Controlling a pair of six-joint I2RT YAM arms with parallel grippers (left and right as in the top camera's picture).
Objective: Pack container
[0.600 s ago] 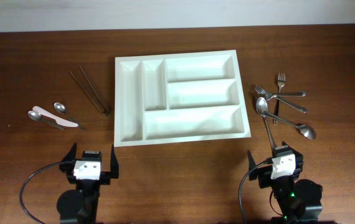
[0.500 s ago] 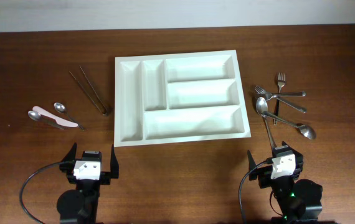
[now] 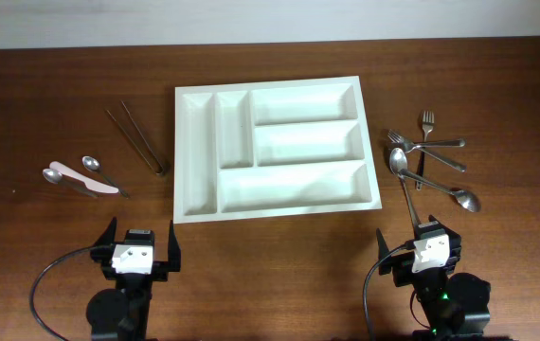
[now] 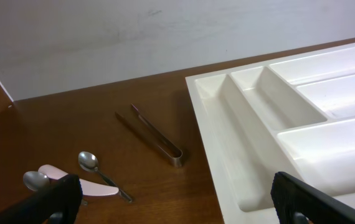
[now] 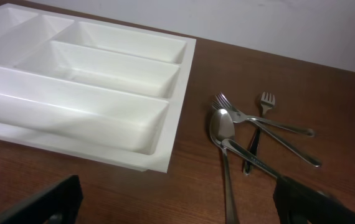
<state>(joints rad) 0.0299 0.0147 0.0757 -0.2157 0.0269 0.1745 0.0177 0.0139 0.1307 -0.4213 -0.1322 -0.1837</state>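
White plastic fills much of both wrist views, but neither one shows the container [image 3: 308, 142] whole. The left wrist camera cuts it off at the right and bottom edges, the right wrist camera at the left edge. Only the overhead view gives it complete.

Of the left gripper [image 3: 140, 230], its own view shows just two dark fingertips [image 4: 56, 199] in the bottom corners, spread wide apart and free. The right gripper [image 3: 420, 239] looks the same in its view, also spread wide and holding nothing. From above, its right finger is hard to separate from the dark arm. The handle of a long spoon [image 3: 406, 194] runs down toward the right gripper and seems to end under its housing. On the left, a pink-handled piece [image 3: 88, 178] lies among two small spoons [image 3: 91, 165]; it is perhaps a knife, but it is too small to tell.

The container lies flat in the middle of the brown wooden table [image 3: 43, 85], ahead of both grippers and apart from them. It has two narrow compartments on its left side and three long ones stacked on its right, all showing clean white floors. Metal tongs [image 3: 137, 139] lie just left of it. Forks [image 3: 427, 121] and spoons lie crossed in a heap near its right side.
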